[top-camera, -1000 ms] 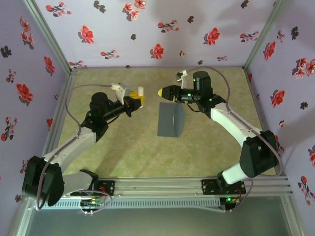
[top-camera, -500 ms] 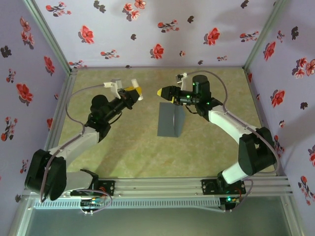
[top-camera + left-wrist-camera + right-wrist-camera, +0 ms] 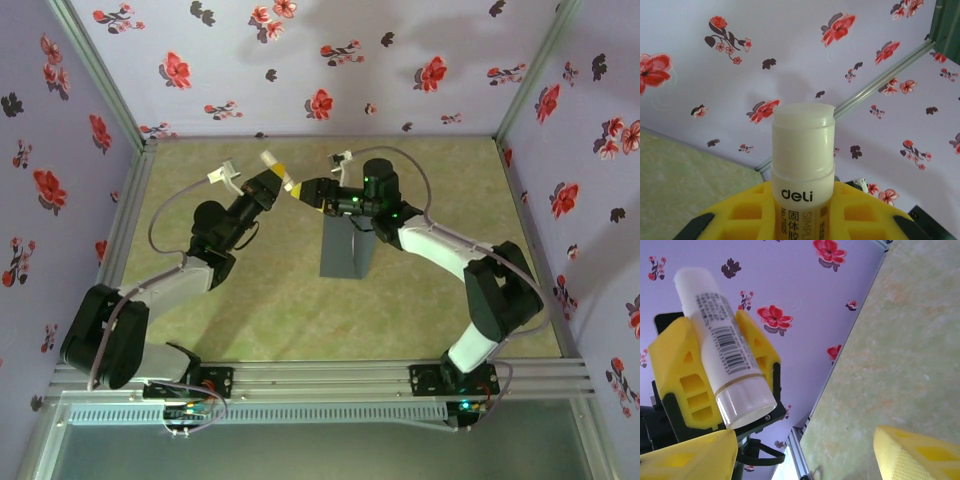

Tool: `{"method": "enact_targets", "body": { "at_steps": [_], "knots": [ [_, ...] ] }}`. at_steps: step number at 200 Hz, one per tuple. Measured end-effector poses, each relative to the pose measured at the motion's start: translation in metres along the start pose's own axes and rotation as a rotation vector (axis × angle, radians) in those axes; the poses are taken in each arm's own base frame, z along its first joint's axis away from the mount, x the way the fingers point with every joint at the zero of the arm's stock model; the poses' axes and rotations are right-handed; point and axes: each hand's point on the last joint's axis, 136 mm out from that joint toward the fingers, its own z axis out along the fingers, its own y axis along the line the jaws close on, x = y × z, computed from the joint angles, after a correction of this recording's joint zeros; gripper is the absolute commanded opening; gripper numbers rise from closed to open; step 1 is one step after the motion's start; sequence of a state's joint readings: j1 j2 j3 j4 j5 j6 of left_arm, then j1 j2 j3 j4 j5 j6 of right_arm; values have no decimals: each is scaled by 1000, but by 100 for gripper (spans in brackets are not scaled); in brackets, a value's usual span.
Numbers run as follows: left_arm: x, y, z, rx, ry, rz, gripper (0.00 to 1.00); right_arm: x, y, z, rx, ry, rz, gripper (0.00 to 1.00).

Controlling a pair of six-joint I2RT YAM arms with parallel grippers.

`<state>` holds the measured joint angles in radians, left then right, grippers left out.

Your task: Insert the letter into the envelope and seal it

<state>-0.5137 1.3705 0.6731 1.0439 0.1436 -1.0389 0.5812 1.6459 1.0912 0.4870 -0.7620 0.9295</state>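
- Left gripper (image 3: 272, 181), the first of the two I count in here, is clamped on the glue stick (image 3: 802, 150). Its yellow jaws press the stick's body from both sides, and it hangs in the air over the far half of the bench (image 3: 250, 300).
- One glue stick is all there is. It is white with "deli" printed on the label, and it lies crosswise in that grip, sticking out well past the jaws. One end points up toward the back wall and the other faces the second gripper.
- Right gripper (image 3: 305, 192) sits level with the stick and very near its facing end, nose to nose with the left one. Its jaws stand wide apart with nothing between them. From above I cannot tell whether they touch the stick.
- One envelope (image 3: 345, 250), slate grey and plain, lies flat around the middle of the bench, its long sides running away from the arm bases. Its far end slips under the right arm's wrist. That puts it below the right gripper and a little nearer the bases, and below and to the right of the left gripper. Neither gripper has hold of it.
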Motion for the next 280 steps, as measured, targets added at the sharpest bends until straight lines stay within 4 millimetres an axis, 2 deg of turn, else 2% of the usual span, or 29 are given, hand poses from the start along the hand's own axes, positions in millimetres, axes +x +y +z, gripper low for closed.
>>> {"method": "enact_targets", "body": {
  "at_steps": [99, 134, 184, 280],
  "knots": [
    [-3, -7, 2, 37, -35, -70, 0, -26, 29, 6, -98, -80, -40, 74],
    [-2, -9, 2, 44, -36, -81, 0, -34, 35, 9, -121, -95, -51, 70],
    [-1, -7, 4, 50, -42, -108, 0, -36, 41, 9, -145, -103, -37, 61],
    [-6, -7, 7, 51, -71, -134, 0, -40, 49, 7, -186, -121, -30, 60]
  ]
}}
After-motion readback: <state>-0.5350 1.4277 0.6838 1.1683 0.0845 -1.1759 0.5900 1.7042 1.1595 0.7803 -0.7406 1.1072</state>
